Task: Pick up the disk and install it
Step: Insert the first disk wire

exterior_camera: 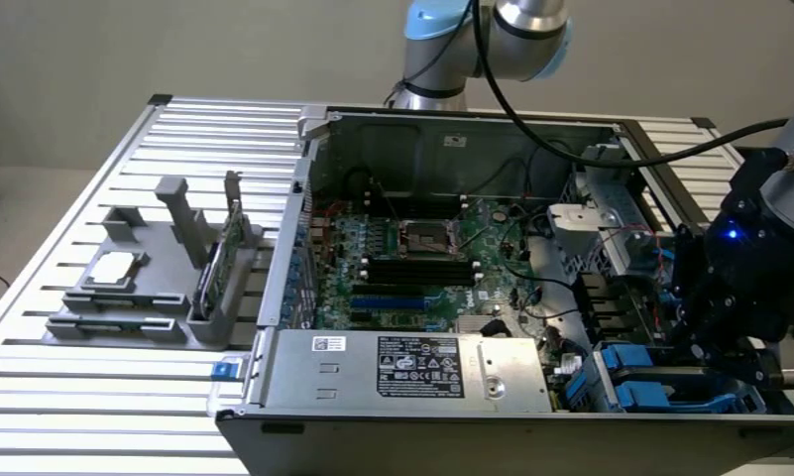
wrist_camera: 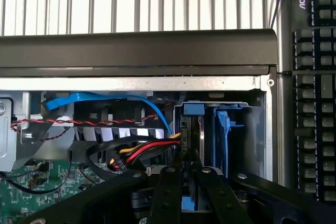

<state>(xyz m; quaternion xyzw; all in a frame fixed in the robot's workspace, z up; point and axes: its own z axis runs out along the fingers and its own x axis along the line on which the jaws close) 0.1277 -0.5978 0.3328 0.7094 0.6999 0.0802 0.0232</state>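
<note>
The disk [wrist_camera: 192,129] stands on edge in the drive bay at the corner of the open computer case, its dark thin side facing the wrist camera and its blue rails [wrist_camera: 220,129] beside it. My gripper [wrist_camera: 189,179] sits right over it, the black fingers [wrist_camera: 167,198] close together on either side of the disk's edge, with a bit of blue showing between them. In the exterior view the gripper [exterior_camera: 747,362] hangs low over the blue drive bay [exterior_camera: 641,382] at the case's near corner on the exterior view's right.
The open case [exterior_camera: 317,198] holds a motherboard [exterior_camera: 410,258] and a silver power supply [exterior_camera: 410,367]. A blue cable [wrist_camera: 105,100] and red-yellow-black wires [wrist_camera: 142,153] run beside the bay. A grey fixture [exterior_camera: 146,288] stands on the slatted table at the exterior view's left. A keyboard [wrist_camera: 315,103] lies past the case.
</note>
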